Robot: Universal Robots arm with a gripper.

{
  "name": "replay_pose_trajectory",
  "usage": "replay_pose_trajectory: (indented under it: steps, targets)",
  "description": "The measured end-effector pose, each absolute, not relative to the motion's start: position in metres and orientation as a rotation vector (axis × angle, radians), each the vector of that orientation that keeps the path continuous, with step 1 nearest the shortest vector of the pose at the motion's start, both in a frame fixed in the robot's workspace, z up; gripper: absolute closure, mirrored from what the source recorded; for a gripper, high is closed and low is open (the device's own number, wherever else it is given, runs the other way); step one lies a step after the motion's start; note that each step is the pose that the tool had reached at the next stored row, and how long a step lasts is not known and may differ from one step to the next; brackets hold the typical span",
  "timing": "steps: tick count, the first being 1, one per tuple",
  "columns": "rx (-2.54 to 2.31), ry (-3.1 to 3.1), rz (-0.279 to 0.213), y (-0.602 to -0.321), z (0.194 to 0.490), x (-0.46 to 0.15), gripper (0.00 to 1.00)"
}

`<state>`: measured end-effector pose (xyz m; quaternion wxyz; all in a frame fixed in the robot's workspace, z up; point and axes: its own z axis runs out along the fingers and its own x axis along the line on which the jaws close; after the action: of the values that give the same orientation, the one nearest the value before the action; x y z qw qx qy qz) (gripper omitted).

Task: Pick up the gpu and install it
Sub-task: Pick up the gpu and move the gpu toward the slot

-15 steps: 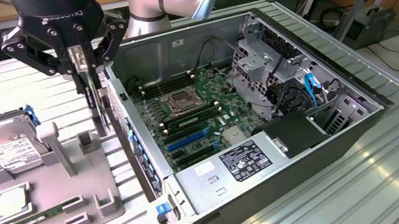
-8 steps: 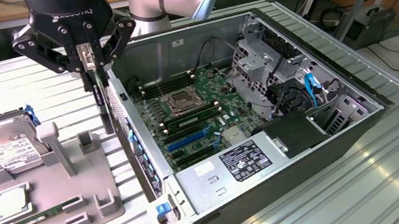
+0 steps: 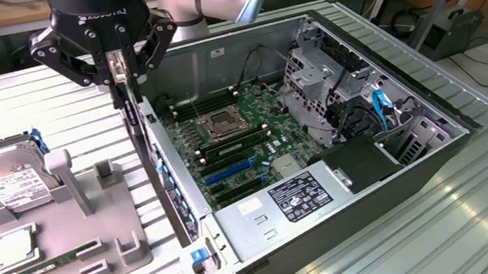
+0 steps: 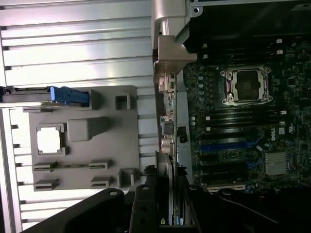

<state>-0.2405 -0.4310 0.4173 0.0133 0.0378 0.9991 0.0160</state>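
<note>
Fingers point(image 3: 109, 68) are mostly closed, pinching the gpu point(image 3: 134, 117) by its top edge (card hangs edge-on, pretty much straight down). It's right at the open case point(image 3: 364, 185) rear wall, about 9 o'clock from the motherboard point(image 3: 238, 148). The hard drive point(image 3: 6, 184) sits on the counter point(image 3: 22, 102) at 8 o'clock.

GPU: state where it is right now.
In the exterior view, the gpu hangs edge-on in the gripper, over the wall of the open computer case on that view's left, between the parts tray and the motherboard.
</note>
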Motion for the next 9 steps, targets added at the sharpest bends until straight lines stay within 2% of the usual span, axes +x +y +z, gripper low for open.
replay_pose_trajectory:
  steps: [9]
  targets:
    - [0.118,3.112,0.05,-0.431,0.417,-0.228,0.74]
